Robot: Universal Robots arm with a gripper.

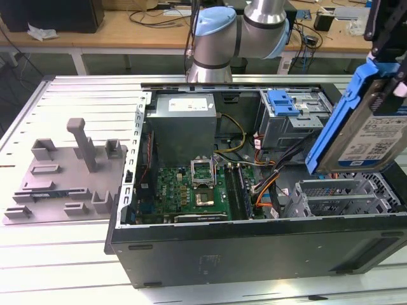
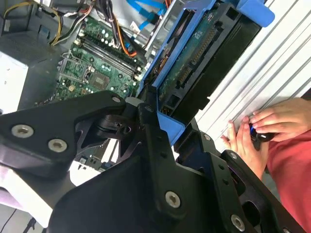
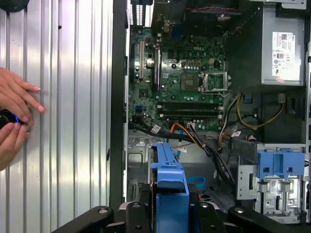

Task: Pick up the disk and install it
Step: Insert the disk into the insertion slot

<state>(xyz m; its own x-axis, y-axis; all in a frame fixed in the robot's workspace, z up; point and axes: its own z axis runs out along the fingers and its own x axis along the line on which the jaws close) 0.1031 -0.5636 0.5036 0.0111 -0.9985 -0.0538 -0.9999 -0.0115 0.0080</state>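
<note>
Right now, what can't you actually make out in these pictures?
- The disk: its right edge runs off the exterior view's right side; in the first wrist view it is edge-on, label unseen.
- The gripper: cut off by the exterior view's top edge.
- The small dark thing in the person's hands: fingers cover most of it in both wrist views.

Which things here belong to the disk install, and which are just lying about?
Job: the disk, held aloft by the tool; the open computer case below it.
Lying about: grey moulded tray on the table at the exterior view's left; cables on the bench behind; a person's hands beside the case.
</note>
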